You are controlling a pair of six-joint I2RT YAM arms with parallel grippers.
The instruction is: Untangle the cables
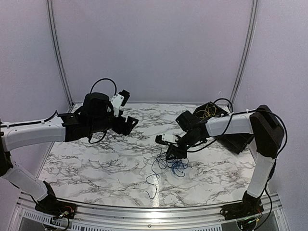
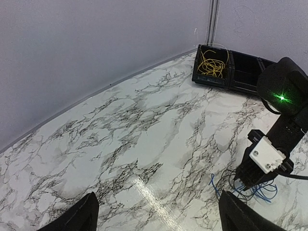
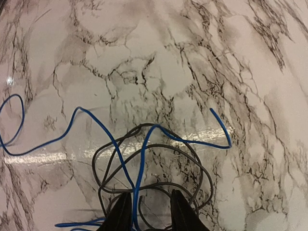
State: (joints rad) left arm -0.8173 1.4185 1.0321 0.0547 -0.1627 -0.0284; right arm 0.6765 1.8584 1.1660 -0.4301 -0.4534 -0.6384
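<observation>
Nearest, in the lower middle of the top view, a loose tail of the blue wire [image 1: 153, 185] trails toward the bottom edge over the marbled surface [image 1: 96, 159]. Just above it, a little right of centre, lies the tangle of cables: the blue wire and a black wire [image 3: 202, 173] looped through each other, flat on the surface.

The right tool [image 3: 150, 214] points down onto this tangle. In the right wrist view its two tips show at the bottom edge, a little apart. The blue wire runs up between them and the black loops spread just above. A gap shows on either side of the wire, so the tool is not clamped on it and grasps nothing. One blue end curls off to the right of that frame, and another loop swings out to the left edge.

The left tool [image 2: 159, 219] hangs raised in the left half of the top view, well apart from the tangle. Its tips sit near the two lower corners of the left wrist view, spread wide and released, with only bare surface between them.

Farthest, in the upper right, a black bin [image 2: 240, 72] stands by the back wall. In the left wrist view, yellow wires [image 2: 211, 62] lie coiled in its left compartment.
</observation>
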